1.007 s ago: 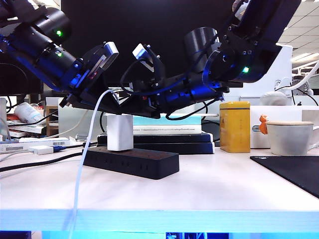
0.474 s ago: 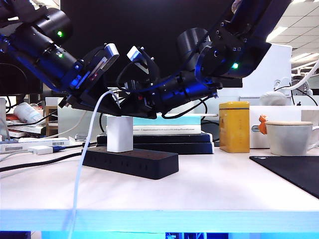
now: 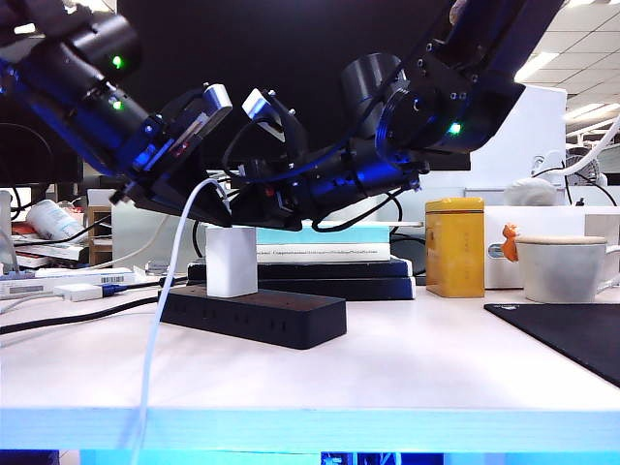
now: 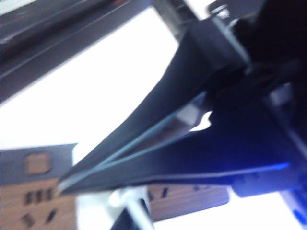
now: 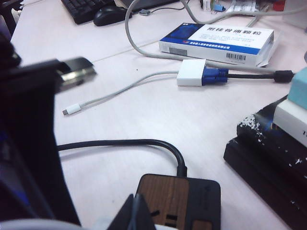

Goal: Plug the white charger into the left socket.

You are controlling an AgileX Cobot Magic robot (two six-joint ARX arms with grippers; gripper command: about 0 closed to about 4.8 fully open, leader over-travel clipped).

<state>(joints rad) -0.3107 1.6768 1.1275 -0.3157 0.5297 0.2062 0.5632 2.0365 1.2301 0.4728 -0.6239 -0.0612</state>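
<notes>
The white charger [image 3: 232,262] stands upright, long axis vertical, on the cord end of the black power strip [image 3: 257,316], near the surface's [image 3: 407,368] left rear. Its cable [image 3: 160,329] droops over the front edge. Left pincer [image 3: 215,199] slants down from the left, closed and empty, just above it. Right pincer [image 3: 247,205] slants down from the right, likewise closed, above the charger.

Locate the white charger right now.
Exterior view: the white charger stands upright on the left end of the black power strip, left of centre, under the shut left end effector and right end effector, before the stacked books.
</notes>
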